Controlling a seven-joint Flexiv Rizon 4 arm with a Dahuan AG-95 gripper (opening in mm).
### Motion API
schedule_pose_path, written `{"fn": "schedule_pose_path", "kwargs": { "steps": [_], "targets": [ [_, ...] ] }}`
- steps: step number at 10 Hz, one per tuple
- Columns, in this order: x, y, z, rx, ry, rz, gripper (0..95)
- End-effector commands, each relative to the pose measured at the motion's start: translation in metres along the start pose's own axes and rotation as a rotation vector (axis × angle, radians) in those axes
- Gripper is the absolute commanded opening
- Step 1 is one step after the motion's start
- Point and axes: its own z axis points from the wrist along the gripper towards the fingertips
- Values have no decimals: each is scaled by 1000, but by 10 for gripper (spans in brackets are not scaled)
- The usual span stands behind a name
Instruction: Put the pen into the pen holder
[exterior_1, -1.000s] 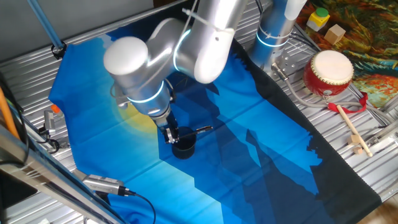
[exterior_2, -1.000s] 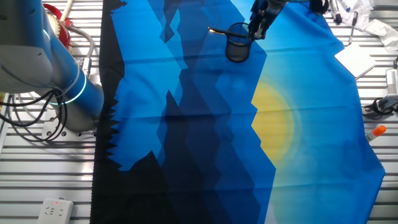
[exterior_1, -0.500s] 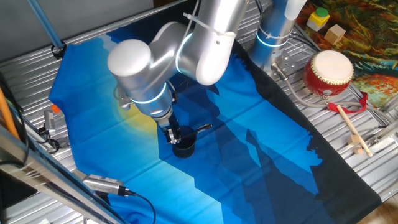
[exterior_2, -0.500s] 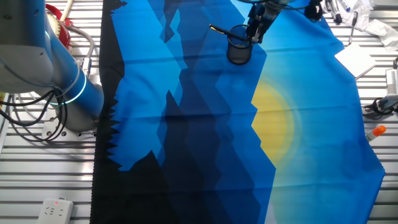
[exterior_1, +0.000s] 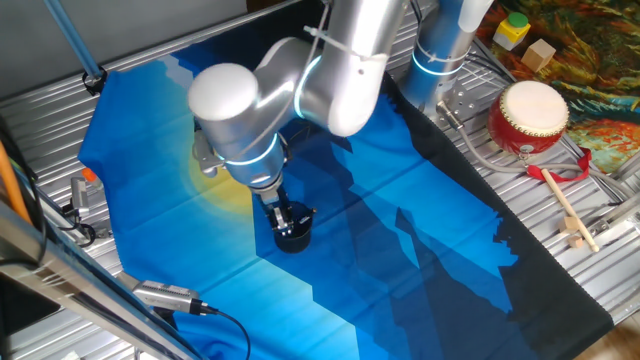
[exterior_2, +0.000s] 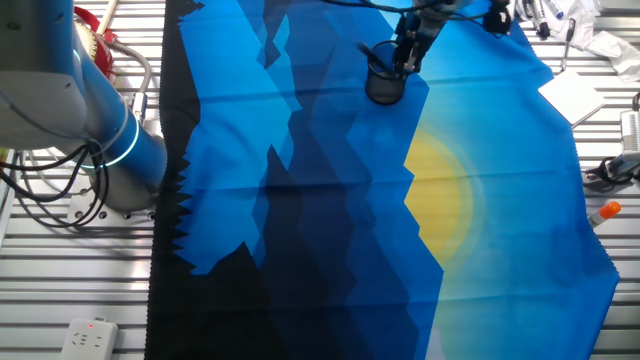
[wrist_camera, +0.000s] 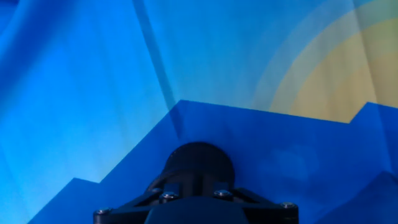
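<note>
The pen holder (exterior_1: 294, 238) is a short dark round cup standing on the blue cloth. It also shows in the other fixed view (exterior_2: 385, 88) and as a dark round shape low in the hand view (wrist_camera: 199, 163). My gripper (exterior_1: 286, 216) hangs right over the cup's rim, also seen in the other fixed view (exterior_2: 404, 62). It is shut on the thin black pen (exterior_1: 306, 213), which slants out from the fingers above the cup, with its free end showing in the other fixed view (exterior_2: 373, 54). The fingertips are hidden in the hand view.
A red drum with a white top (exterior_1: 529, 117) and a red-handled wooden drumstick (exterior_1: 566, 205) lie off the cloth at the right. The arm's base (exterior_2: 110, 140) stands beside the cloth. A silver camera is near the front edge.
The pen has swung from nearly level to a steeper slant over the cup. The arm's wrist has shifted slightly right, with the gripper staying over the cup.
</note>
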Motion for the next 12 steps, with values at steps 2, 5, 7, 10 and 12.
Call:
{"fn": "schedule_pose_path", "kwargs": {
  "steps": [2,5,7,10,12],
  "targets": [
    [-8,0,-19,-1,-12,-4,950],
    [-8,3,-75,61,-18,-6,760],
    [-6,2,-89,162,-37,-10,570],
    [-14,-13,-103,209,-47,-73,0],
    [-20,-28,-119,218,-37,-112,0]
  ]
}}
